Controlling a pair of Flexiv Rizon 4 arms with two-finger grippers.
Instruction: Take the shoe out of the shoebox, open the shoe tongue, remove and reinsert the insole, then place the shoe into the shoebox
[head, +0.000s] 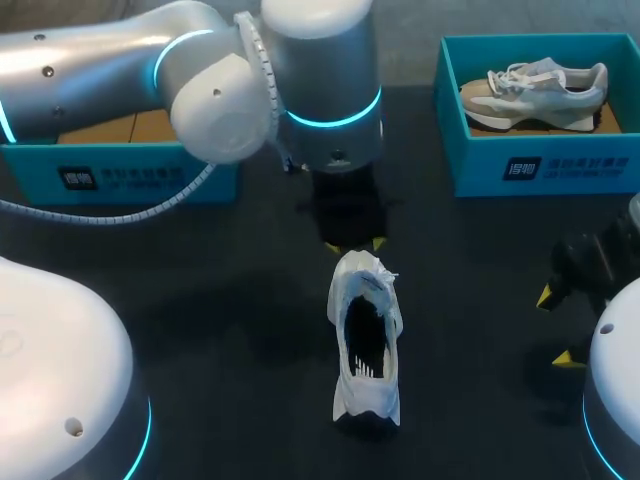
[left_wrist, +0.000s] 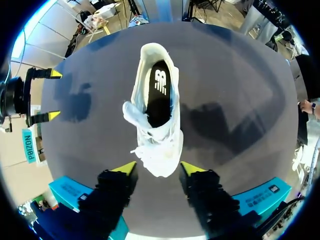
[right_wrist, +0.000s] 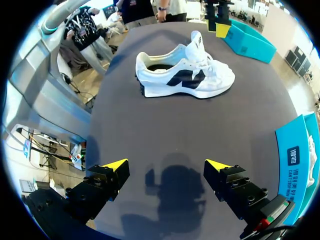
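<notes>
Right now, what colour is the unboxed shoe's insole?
The insole is black, clearest in left wrist view.

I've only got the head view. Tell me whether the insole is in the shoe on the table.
Observer: The left wrist view shows a dark insole lying inside the white shoe.
Operator: Report the left gripper.
Observer: The left gripper is open, its yellow tips either side of the toe.
Operator: Now the right.
Observer: The right gripper is open, nothing between its fingers; the shoe's side faces it, farther ahead.

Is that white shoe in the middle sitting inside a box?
No, the white shoe stands on its sole directly on the dark table.
</notes>
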